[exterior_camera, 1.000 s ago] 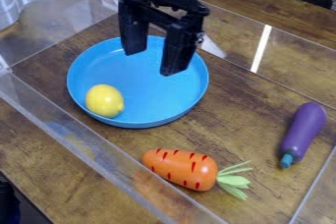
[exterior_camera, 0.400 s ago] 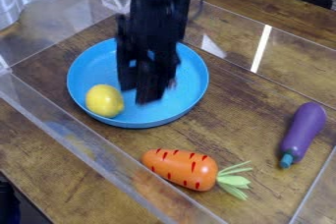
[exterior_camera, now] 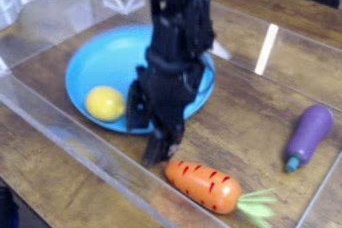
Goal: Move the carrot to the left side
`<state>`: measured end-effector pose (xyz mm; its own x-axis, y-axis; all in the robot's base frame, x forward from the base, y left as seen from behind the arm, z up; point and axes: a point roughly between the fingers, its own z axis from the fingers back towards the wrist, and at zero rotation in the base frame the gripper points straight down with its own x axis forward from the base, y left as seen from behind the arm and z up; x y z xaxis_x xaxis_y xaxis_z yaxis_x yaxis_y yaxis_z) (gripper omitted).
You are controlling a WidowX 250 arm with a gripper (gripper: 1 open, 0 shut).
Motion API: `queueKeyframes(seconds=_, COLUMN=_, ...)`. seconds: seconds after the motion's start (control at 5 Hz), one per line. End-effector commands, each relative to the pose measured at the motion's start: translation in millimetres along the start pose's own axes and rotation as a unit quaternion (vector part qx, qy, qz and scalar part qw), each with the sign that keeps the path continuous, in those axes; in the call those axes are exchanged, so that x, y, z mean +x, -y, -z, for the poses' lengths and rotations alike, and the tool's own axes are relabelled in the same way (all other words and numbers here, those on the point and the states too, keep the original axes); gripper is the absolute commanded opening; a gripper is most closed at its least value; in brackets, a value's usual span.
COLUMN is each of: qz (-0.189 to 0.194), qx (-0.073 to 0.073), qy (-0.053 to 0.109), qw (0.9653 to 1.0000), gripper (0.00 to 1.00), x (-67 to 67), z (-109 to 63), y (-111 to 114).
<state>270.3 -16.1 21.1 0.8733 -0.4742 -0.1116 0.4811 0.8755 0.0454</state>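
Approach step: the gripper (exterior_camera: 163,137) hangs fingers wide just above-left of the carrot (exterior_camera: 205,185); next it must straddle and close.

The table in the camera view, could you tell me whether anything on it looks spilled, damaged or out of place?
Nothing stands out. The carrot lies intact on the wooden table, the eggplant rests at the right, and the lemon sits inside the blue plate. The tool is low beside the carrot; motion blur hides whether they touch.

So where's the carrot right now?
The carrot lies on the wooden table near the bottom edge of the camera view, just below-right of the tool, below the blue plate.
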Motion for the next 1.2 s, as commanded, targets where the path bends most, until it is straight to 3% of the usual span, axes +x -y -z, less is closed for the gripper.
queueKeyframes(seconds=0.0, qz=0.066, qx=0.018, qy=0.016, qw=0.9975, gripper=1.0, x=11.0, z=-4.3, y=17)
queueKeyframes(seconds=0.2, qz=0.081, qx=0.019, qy=0.018, qw=0.9964, gripper=1.0, x=17.5, z=-4.5, y=24)
queueKeyframes(seconds=0.6, qz=0.143, qx=0.02, qy=0.023, qw=0.9892, gripper=1.0, x=18.8, z=-3.7, y=27)
queueKeyframes(seconds=1.0, qz=0.135, qx=0.014, qy=0.025, qw=0.9905, gripper=1.0, x=19.0, z=-3.0, y=29)
